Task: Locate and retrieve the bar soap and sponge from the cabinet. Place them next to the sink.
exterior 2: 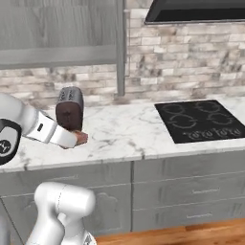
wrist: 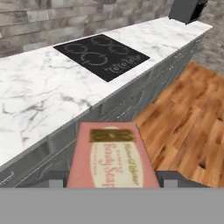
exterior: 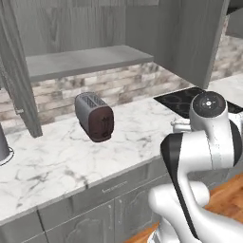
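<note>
1. The gripper [wrist: 113, 180] is clamped on the soap [wrist: 111, 159]; its two dark fingertips [wrist: 56, 178] sit tight against either side of the pinkish-red bar, whose printed label faces the hand camera.
2. From the right base view the soap [exterior 2: 81, 138] pokes out as a small reddish-brown block at the end of the arm, just in front of the toaster [exterior 2: 70, 108] and above the front part of the counter [exterior 2: 124, 131].
3. The cabinet [exterior: 85, 59] hangs open above the counter, its flat grey shelf bare where I can see it.
4. The toaster stands on the marble below that shelf, near the brick wall.
5. A black cooktop [exterior 2: 201, 119] is set into the counter to the right, well apart from the toaster.
6. Wood flooring [wrist: 183, 118] runs along the base cabinets.
</note>
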